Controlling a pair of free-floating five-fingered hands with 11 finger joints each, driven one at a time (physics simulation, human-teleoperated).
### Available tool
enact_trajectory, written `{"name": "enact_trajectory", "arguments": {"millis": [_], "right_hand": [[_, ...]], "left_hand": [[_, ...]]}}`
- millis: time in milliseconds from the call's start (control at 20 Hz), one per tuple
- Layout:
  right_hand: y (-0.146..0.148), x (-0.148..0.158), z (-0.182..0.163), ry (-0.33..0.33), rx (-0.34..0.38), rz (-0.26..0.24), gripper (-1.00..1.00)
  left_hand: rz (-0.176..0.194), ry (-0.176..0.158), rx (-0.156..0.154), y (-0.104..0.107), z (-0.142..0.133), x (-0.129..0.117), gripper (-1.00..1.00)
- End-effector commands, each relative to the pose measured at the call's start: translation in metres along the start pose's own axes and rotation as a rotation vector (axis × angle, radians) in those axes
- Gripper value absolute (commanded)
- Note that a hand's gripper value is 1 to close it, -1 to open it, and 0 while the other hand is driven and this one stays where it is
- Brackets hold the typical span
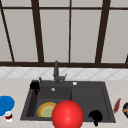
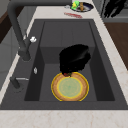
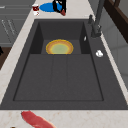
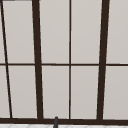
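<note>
The left hand (image 1: 35,86) is seen at the sink's (image 1: 105,100) back-left corner, above the basin's left wall; a small red thing shows under it, but whether the fingers are spread or pressed together cannot be told. In the left side view a hand (image 2: 74,58) hangs over the far edge of the plate (image 2: 70,86), a red bit just below it. The right hand (image 1: 95,116) hangs at the sink's front rim, right of centre, fingers curled — nothing is seen held. The yellow-rimmed plate (image 1: 45,109) lies flat on the floor of the left basin, toward its front. A red ball (image 1: 67,114) covers the front rim. The faucet (image 1: 56,72) stands at the back edge. On the counter's left edge lie a blue disc (image 1: 5,104) and a small cup (image 1: 8,116); at the right edge, a red strip (image 1: 116,105) — beside a dark bowl (image 1: 125,109).
</note>
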Motion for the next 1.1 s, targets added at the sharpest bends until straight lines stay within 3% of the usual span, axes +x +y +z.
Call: {"name": "enact_trajectory", "arguments": {"millis": [0,500,1050], "right_hand": [[0.0,0.0,0.0,0.0,0.0,0.0,0.0],[0.0,0.0,0.0,0.0,0.0,0.0,0.0],[0.0,0.0,0.0,0.0,0.0,0.0,0.0]], "left_hand": [[0.01,-0.01,-0.004,0.027,0.022,0.021,1.0],[0.045,0.0,0.015,0.078,0.089,0.064,1.0],[0.019,-0.009,0.024,0.083,0.178,0.091,1.0]]}}
